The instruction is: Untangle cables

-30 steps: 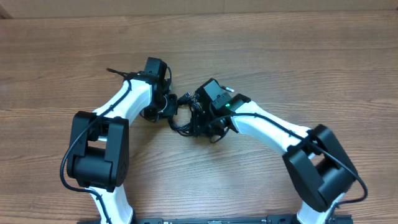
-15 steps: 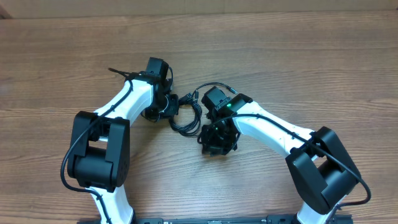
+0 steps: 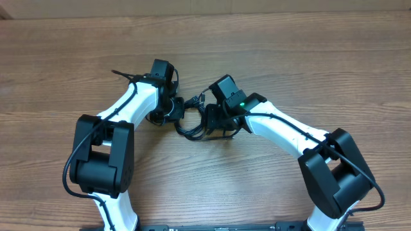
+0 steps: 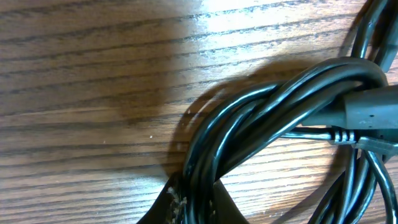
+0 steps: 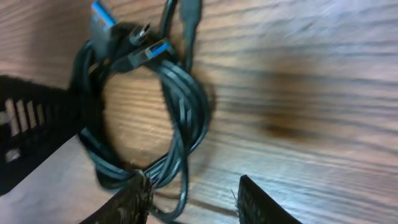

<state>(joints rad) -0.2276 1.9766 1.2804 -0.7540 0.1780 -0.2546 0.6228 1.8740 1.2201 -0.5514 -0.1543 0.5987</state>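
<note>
A bundle of thin black cables (image 3: pixel 191 123) lies coiled on the wooden table between my two grippers. In the left wrist view the strands (image 4: pixel 267 112) twist together, with a plug body at the right, and my left gripper (image 4: pixel 198 205) is shut on them. My left gripper sits at the bundle's left side in the overhead view (image 3: pixel 172 110). In the right wrist view the cable loop (image 5: pixel 161 106) shows blue-tipped plugs at the top. My right gripper (image 5: pixel 194 198) is open just right of the loop, its left finger touching the strands. Overhead it sits at the bundle's right side (image 3: pixel 218 122).
The wooden table (image 3: pixel 308 58) spreads around both arms. A short black cable tail (image 3: pixel 122 74) sticks out left of the left wrist. The left arm's black body (image 5: pixel 25 124) fills the left edge of the right wrist view.
My right gripper pulled back toward the front of the table, then returned up and left to the bundle's right side. The left gripper has stayed put on the cables.
</note>
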